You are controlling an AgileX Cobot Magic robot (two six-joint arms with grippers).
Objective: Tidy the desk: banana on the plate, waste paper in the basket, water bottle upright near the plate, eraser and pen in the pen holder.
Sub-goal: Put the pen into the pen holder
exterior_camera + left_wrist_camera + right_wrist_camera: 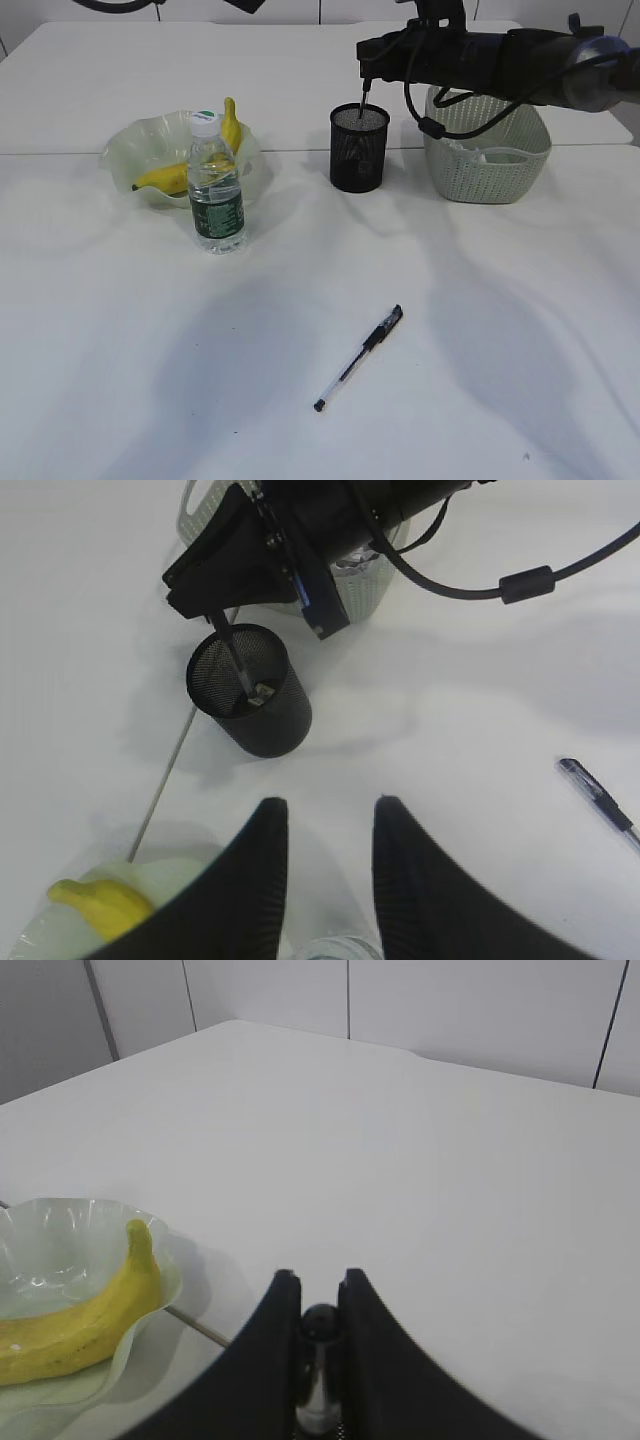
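Observation:
My right gripper (366,78) is shut on a pen (362,104) that hangs upright with its tip inside the black mesh pen holder (359,148). In the right wrist view the pen's dark end (320,1322) sits between the closed fingers. A small pale block, probably the eraser (258,693), lies at the bottom of the pen holder (262,715). A second pen (360,356) lies on the desk. The banana (180,172) rests in the green plate (125,150), and the water bottle (215,185) stands upright in front of it. My left gripper (327,805) is open above the bottle.
The sage green basket (487,150) stands right of the pen holder, under the right arm, with something white inside. A seam (60,153) crosses the white desk behind the plate.

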